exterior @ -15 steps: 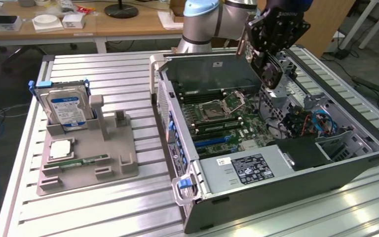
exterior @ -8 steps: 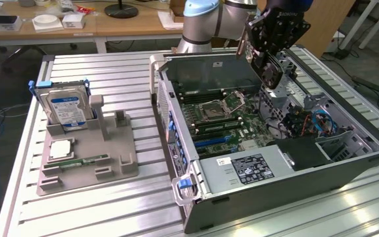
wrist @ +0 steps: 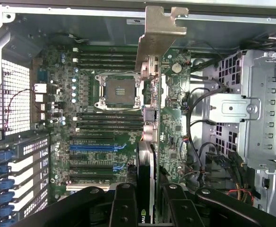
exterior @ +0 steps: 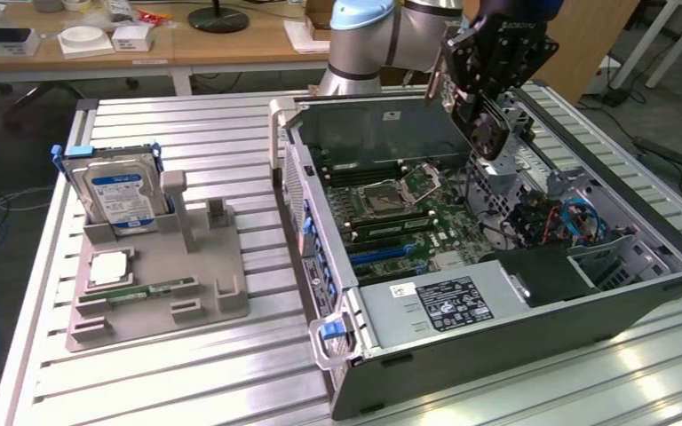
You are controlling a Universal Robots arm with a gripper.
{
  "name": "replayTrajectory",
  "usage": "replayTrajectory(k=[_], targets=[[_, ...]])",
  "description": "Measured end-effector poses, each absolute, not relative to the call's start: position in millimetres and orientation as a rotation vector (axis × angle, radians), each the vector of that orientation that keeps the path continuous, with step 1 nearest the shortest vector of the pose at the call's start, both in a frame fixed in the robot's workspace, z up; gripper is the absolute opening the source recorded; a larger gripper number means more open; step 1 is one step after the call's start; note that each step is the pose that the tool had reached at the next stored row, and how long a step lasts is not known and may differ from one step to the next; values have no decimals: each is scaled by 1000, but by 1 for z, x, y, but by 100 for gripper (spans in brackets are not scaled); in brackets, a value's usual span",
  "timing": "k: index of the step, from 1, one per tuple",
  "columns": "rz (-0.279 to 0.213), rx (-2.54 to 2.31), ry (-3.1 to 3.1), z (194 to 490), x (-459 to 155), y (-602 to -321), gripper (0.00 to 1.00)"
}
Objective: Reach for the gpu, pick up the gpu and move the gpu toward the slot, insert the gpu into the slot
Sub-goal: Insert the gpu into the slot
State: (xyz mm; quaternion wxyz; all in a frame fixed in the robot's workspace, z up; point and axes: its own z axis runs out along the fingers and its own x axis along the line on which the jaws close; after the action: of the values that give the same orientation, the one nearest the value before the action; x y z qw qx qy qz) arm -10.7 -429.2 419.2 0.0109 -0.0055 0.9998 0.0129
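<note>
My end effector (exterior: 483,84) pinches the gpu (exterior: 488,131) between its two fingers (wrist: 124,203). I hold the card on edge above the open computer case (exterior: 531,328), over the motherboard (wrist: 105,142). Its silvery bracket (wrist: 158,35) is at the far end. The power supply label (exterior: 448,303) has white writing too small to read.

- The gpu (exterior: 490,124) sits on edge between the pincer's (exterior: 479,93) fingers and hangs just below it
- Under the pincer and the gpu lies the open computer case (exterior: 376,133), with the motherboard (exterior: 430,217) on its floor
- The case rests on the surface (exterior: 199,373)
- Well apart from the pincer, toward the exterior view's left, a holder (exterior: 163,293) stands on the surface with a hard drive (exterior: 116,195) upright in it
</note>
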Motion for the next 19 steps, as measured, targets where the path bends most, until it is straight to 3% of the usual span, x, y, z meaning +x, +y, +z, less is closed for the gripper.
replayTrajectory(k=[19], targets=[[45, -448, 3091, 419, -11, -429, 27]])
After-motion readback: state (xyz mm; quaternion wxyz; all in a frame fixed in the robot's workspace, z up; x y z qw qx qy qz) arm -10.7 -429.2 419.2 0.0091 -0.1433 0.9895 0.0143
